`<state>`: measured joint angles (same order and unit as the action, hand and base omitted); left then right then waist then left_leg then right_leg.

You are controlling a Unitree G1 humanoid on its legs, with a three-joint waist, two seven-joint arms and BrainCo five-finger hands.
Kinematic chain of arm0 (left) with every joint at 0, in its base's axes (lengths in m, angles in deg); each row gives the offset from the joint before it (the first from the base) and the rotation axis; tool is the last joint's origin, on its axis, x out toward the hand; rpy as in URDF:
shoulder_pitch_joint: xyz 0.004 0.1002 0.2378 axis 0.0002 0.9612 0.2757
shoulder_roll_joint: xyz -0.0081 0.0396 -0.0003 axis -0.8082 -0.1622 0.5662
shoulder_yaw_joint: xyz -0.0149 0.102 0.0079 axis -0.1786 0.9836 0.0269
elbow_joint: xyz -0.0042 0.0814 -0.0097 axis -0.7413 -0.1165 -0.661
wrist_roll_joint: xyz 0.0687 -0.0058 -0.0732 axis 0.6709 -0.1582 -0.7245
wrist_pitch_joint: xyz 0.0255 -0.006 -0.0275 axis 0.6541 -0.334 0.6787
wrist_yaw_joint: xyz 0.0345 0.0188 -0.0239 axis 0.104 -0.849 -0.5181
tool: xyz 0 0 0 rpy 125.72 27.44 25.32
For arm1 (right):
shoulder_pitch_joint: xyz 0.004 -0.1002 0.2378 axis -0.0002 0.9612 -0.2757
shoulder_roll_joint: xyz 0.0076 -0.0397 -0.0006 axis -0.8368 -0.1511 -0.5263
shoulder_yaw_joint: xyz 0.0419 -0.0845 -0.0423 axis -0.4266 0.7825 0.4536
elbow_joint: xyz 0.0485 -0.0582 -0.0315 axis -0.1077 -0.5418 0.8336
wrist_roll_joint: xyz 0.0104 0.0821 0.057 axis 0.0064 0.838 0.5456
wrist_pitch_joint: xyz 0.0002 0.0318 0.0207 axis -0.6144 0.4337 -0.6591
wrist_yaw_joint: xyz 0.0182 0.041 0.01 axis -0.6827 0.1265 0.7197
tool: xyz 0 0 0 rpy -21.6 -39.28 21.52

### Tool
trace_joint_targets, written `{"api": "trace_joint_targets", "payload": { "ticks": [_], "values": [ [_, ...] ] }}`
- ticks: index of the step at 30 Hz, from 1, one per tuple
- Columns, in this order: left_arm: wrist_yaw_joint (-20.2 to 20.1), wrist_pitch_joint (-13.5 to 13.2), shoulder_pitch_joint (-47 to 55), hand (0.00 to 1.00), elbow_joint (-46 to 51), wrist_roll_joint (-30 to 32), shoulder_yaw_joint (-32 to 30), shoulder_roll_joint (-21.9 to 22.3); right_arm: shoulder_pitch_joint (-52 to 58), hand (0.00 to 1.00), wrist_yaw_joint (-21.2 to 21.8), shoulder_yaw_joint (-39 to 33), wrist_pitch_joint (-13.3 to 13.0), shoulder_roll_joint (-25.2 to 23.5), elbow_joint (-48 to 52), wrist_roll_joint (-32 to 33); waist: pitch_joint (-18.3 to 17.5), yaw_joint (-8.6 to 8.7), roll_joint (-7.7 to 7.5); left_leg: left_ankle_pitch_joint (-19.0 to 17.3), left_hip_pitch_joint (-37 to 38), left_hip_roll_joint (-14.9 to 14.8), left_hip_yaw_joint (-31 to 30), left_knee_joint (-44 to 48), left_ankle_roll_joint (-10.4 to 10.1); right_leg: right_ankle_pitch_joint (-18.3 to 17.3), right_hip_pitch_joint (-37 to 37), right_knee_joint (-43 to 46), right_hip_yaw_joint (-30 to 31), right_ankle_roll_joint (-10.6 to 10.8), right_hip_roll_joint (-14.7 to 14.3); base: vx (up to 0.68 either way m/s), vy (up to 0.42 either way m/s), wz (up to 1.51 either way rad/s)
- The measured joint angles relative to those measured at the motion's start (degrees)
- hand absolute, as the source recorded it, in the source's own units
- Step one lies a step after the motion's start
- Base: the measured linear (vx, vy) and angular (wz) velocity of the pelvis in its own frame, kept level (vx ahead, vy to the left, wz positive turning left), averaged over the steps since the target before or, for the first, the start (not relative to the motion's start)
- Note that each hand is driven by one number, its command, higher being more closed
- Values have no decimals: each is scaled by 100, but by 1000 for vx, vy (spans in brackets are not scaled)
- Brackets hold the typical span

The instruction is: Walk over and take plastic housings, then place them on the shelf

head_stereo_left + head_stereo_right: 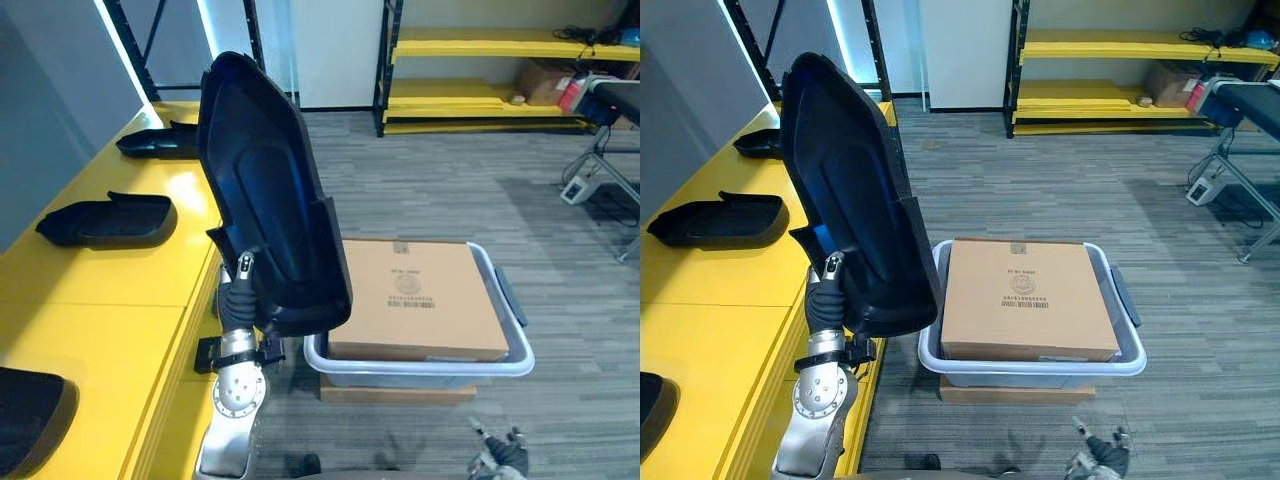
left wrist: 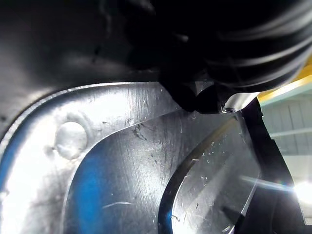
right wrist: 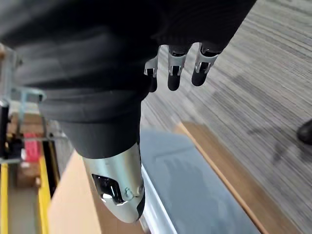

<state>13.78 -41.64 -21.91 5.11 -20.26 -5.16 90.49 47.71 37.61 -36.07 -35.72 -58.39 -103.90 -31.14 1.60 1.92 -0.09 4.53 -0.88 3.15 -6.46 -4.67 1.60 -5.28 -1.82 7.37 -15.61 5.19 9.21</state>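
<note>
- Big black moulded plastic housing [image 1: 265, 180] is held upright in the air by the L hand [image 1: 240, 288], over the near edge of the long yellow shelf [image 1: 100, 330]. Its hollow inner side faces the camera.
- L fingers: one silver, dark-tipped finger [image 1: 245, 264] lies against the housing's lower rim. The rest are tucked behind the shell, so the grip reads as closed on the housing.
- L wrist view: the housing's glossy inner face sits right up against the hand's dark cover.
- R hand [image 1: 497, 458] hangs low over the floor. Its fingers [image 3: 174, 73] are relaxed, loosely bent and hold nothing.
- Grey plastic tote [image 1: 515, 365] stands on the floor just R of the held housing, on a flat brown board [image 1: 400, 392]. Inside it, a closed brown cardboard box [image 1: 415, 295] takes up nearly all the room.
- On the shelf lie three more black housings: a mid one [image 1: 105, 222], a far one [image 1: 160, 143] partly hidden behind the held shell, and a near one [image 1: 30, 418] cut off at the picture's edge.
</note>
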Motion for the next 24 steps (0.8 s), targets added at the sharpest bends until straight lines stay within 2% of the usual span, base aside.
{"api": "trace_joint_targets", "payload": {
  "ticks": [5,6,7,8,9,10,11,12,13,14,15,16,19,20,21,22,23,24],
  "values": [
    [1,-38,-22,100,37,-17,84,11,-80,0,10,410,4,31,-375,-139,57,-184,-45,0,-519,384,-1032,582,-120,-540,5,781,-1137,35,390,8,-34,122],
    [9,-38,-26,100,53,-31,88,11,-164,0,5,524,5,43,-434,-167,68,-200,-29,-142,-691,355,-813,694,-101,-602,-2,902,-1398,27,472,-55,-37,179],
    [7,-39,-53,100,98,-61,88,36,-247,0,5,626,-6,59,-433,-186,107,-231,12,-308,-938,135,-36,861,-95,-612,-56,981,-1785,26,524,-65,-22,154],
    [8,-43,-65,100,139,-67,90,61,-290,0,1,656,-5,77,-437,-188,160,-246,2,-323,-1022,-1,389,971,-68,-613,-91,988,-1956,26,544,-57,5,156],
    [14,-77,-65,100,212,-94,92,121,-349,0,-2,769,1,122,-442,-191,217,-325,93,-412,-1235,-373,1399,1268,60,-619,-163,1031,-2271,27,561,-15,32,139],
    [26,-98,-72,100,240,-121,120,137,-431,0,-2,881,1,133,-422,-204,239,-316,181,-537,-1279,-751,2391,1563,215,-635,-310,1073,-2618,50,583,-7,26,136],
    [29,-107,-72,100,240,-125,113,139,-431,0,-2,972,1,144,-398,-211,262,-313,133,-591,-1266,-879,2745,1640,211,-656,-353,1100,-2759,85,609,-3,2,126],
    [21,-132,-76,100,240,-170,131,138,-434,0,6,1041,-2,164,-377,-232,246,-311,157,-683,-1266,-980,3174,1765,275,-672,-486,1099,-3009,109,687,24,42,123],
    [18,-196,-89,100,256,-212,182,131,-456,0,6,1052,-4,121,-377,-234,231,-345,54,-961,-1305,-1042,3630,2015,282,-719,-642,947,-3358,96,871,48,85,109],
    [18,-241,-119,100,262,-228,201,116,-471,0,5,1049,-12,103,-374,-233,239,-380,31,-1062,-1404,-1116,3697,2372,457,-778,-659,967,-3473,214,944,128,141,106],
    [6,-301,-211,100,246,-297,242,131,-481,0,4,1047,3,117,-417,-232,211,-451,142,-1205,-1481,-1185,3484,2730,243,-881,-749,1181,-3607,399,979,142,156,83],
    [-8,-312,-230,100,237,-335,278,131,-486,0,4,1036,24,134,-444,-232,200,-403,43,-1211,-1469,-995,3344,2645,241,-871,-822,1146,-3675,376,1059,119,119,80],
    [8,-317,-434,100,192,-355,283,119,-560,0,8,1025,24,92,-515,-236,180,-440,-97,-1240,-1573,-640,3002,2548,315,-712,-977,1047,-3952,241,1114,154,173,80],
    [10,-316,-525,100,158,-348,293,104,-593,0,3,977,31,113,-548,-276,208,-429,-152,-1329,-1593,-480,2801,2714,447,-647,-1042,1393,-3929,165,1298,191,160,92],
    [12,-314,-573,100,129,-340,314,89,-609,0,3,977,42,145,-578,-302,212,-422,-158,-1413,-1586,-413,2691,2802,495,-589,-1066,1728,-3890,56,1434,196,166,90],
    [11,-311,-600,100,117,-339,330,84,-622,0,3,978,46,154,-578,-316,225,-432,-158,-1479,-1555,-371,2603,2849,550,-541,-1026,2040,-3725,-208,1535,171,118,75],
    [19,-311,-633,100,117,-338,356,74,-651,0,5,984,47,165,-577,-347,258,-414,-147,-1551,-1472,-309,2393,2874,583,-490,-882,2573,-3243,-622,1651,215,106,91],
    [54,-317,-676,100,119,-331,389,16,-665,0,9,1021,48,152,-561,-357,259,-367,-169,-1618,-1352,-302,2161,2879,587,-843,-466,3016,-2090,-629,1413,250,98,96]
  ]
}}
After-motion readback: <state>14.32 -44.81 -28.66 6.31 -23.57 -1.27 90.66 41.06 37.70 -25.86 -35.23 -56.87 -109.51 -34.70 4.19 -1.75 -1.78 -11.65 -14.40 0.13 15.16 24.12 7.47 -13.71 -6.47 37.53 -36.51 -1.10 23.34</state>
